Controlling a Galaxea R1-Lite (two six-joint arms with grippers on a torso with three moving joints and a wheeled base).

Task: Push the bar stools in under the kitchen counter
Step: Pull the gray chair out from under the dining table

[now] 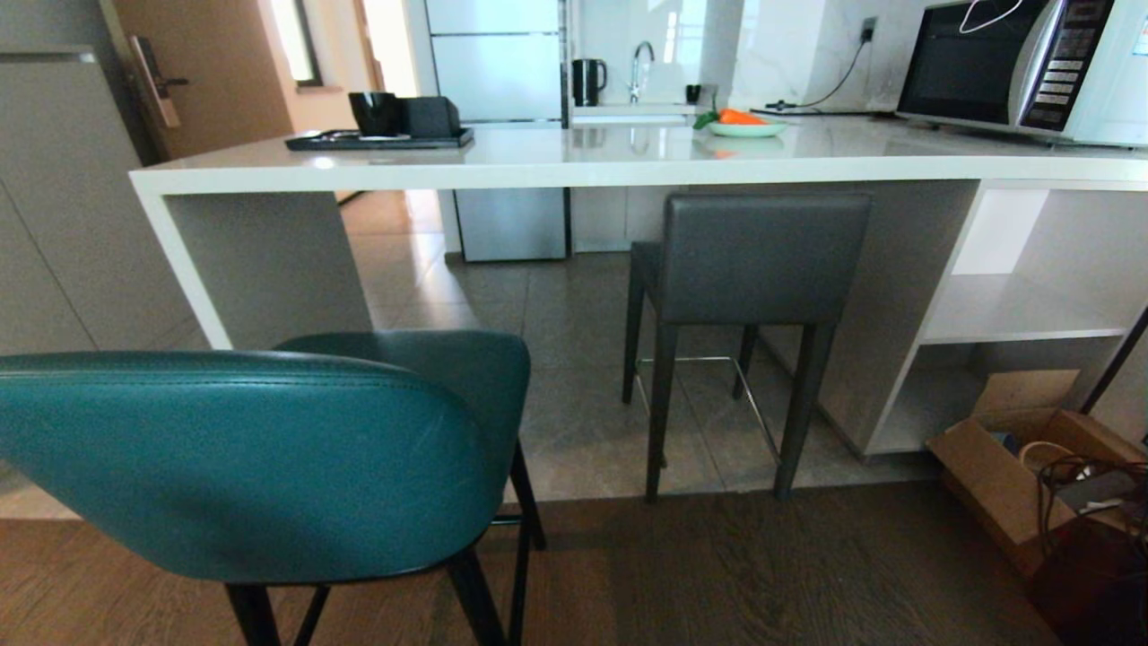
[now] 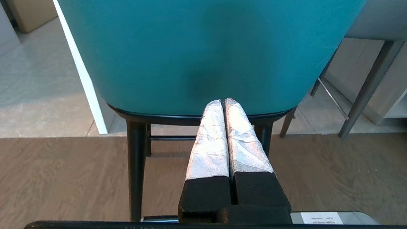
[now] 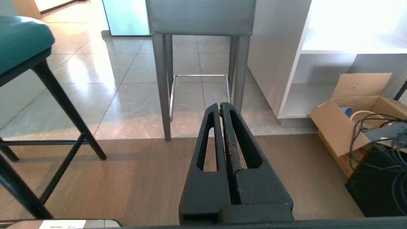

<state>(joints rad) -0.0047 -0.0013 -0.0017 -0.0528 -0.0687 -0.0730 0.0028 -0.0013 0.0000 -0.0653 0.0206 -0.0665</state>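
The teal stool [image 1: 269,458] stands tall on the wood floor, back to the robot, seat facing the kitchen counter [image 1: 556,166]. The left gripper [image 2: 224,101] is clenched on nothing, tips right at the lower edge of the stool's back; can't tell if they touch. The right gripper [image 3: 221,105] is pinched together, empty too. The grey stool [image 1: 749,269] is upright well ahead of it, already tucked under the slab.

The teal stool [image 1: 260,467] stands on wood flooring [image 1: 762,574], the grey stool [image 1: 753,269] on tiles [image 1: 556,359].
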